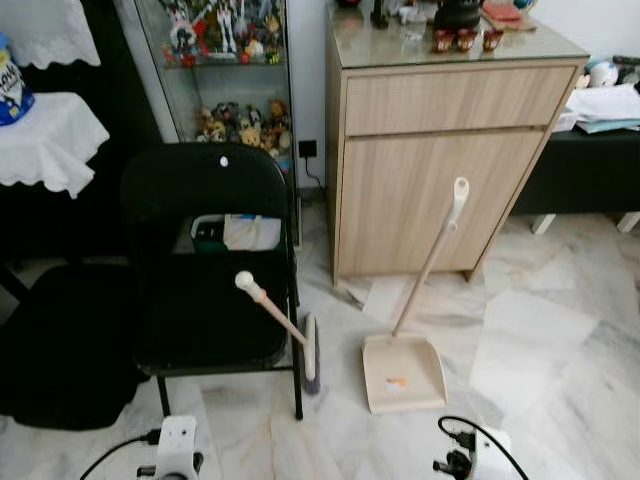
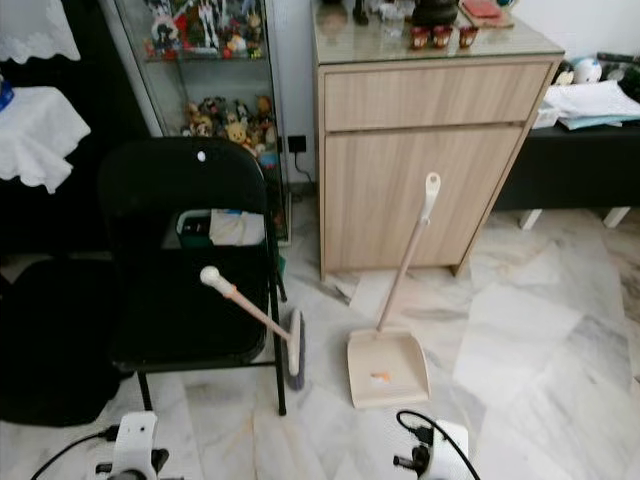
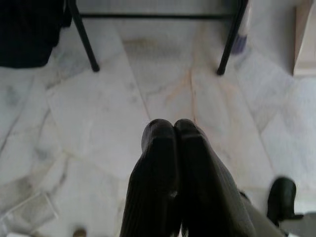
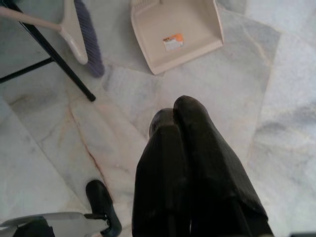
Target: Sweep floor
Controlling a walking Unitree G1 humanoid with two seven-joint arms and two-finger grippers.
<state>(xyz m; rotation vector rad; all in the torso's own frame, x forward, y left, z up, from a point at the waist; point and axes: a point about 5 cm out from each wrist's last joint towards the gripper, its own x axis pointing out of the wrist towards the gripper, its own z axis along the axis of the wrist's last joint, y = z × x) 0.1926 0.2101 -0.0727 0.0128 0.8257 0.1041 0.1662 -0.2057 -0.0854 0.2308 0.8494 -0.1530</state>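
Note:
A beige broom (image 1: 275,310) leans against the black folding chair (image 1: 205,260), its grey-bristled head (image 1: 311,352) resting on the marble floor by the chair's front right leg. A beige dustpan (image 1: 403,372) with a long handle (image 1: 431,255) stands on the floor, its handle tilted toward the wooden cabinet (image 1: 440,160). An orange label lies in the pan (image 4: 173,41). My left gripper (image 3: 174,129) hangs shut over bare floor near the chair legs. My right gripper (image 4: 178,114) hangs shut above the floor, a short way from the dustpan and broom head (image 4: 89,37).
A glass display case (image 1: 225,70) of figurines stands behind the chair. A black bag (image 1: 60,345) lies on the left, under a table with a white cloth (image 1: 45,140). A dark bench (image 1: 585,165) is on the right. Open marble floor (image 1: 540,360) lies right of the dustpan.

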